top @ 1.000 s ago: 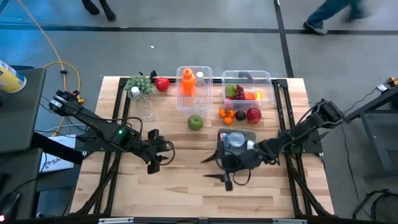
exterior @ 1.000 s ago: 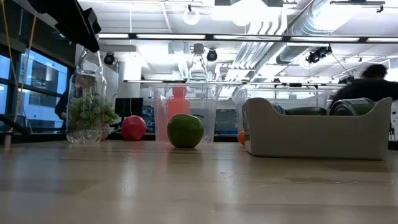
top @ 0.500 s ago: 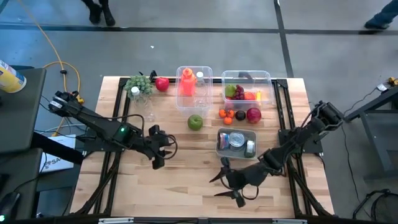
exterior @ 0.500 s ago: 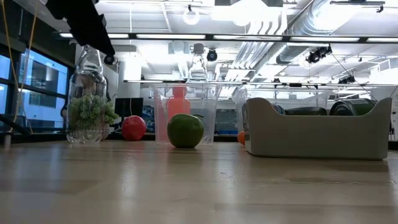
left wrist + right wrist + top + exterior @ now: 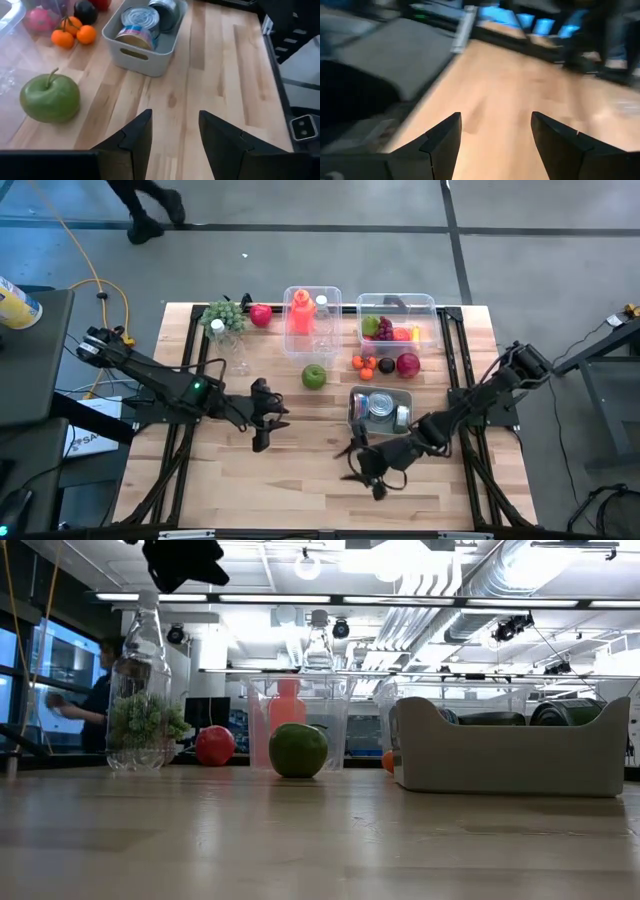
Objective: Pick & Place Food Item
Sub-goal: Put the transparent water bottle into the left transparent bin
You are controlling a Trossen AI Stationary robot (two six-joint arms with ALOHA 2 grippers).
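while the green apple (image 5: 314,376) sits untouched near the table's (image 5: 300,490) middle, just beside the clear tub (image 5: 312,320) and near the grey bin (image 5: 353,416) of cans (image 5: 380,405), no food is held by either arm. i judge the apple the likely target, though the oranges (image 5: 364,364) and red apple (image 5: 407,364) lie close by too. left gripper (image 5: 266,412) hovers near the apple, aimed past it over bare wood, fingers (image 5: 137,135) parted and empty. right gripper (image 5: 368,468) hangs over bare wood in front of the bin, fingers (image 5: 445,137) apart, holding nothing. picking and placing are both left to do.
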